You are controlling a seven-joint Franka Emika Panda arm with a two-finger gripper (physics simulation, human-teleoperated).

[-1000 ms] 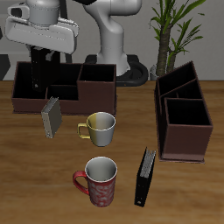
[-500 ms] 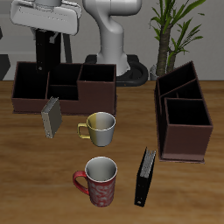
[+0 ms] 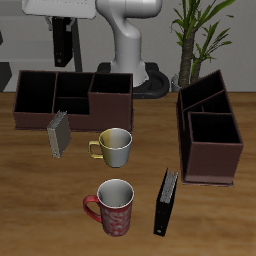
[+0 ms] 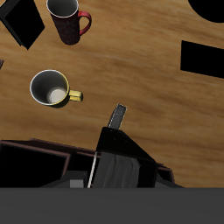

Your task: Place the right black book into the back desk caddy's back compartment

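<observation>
Aloft, slim black book (image 3: 62, 40) in claw (image 3: 62, 22).

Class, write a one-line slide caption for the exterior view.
Gripper holds a black book high above the back desk caddy.

front-high exterior; wrist looks down; both show mugs (image 3: 116, 147).

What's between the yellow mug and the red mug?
Nothing, just bare table. The exterior view shows a strip of wood between the yellow mug and the red mug.
</observation>
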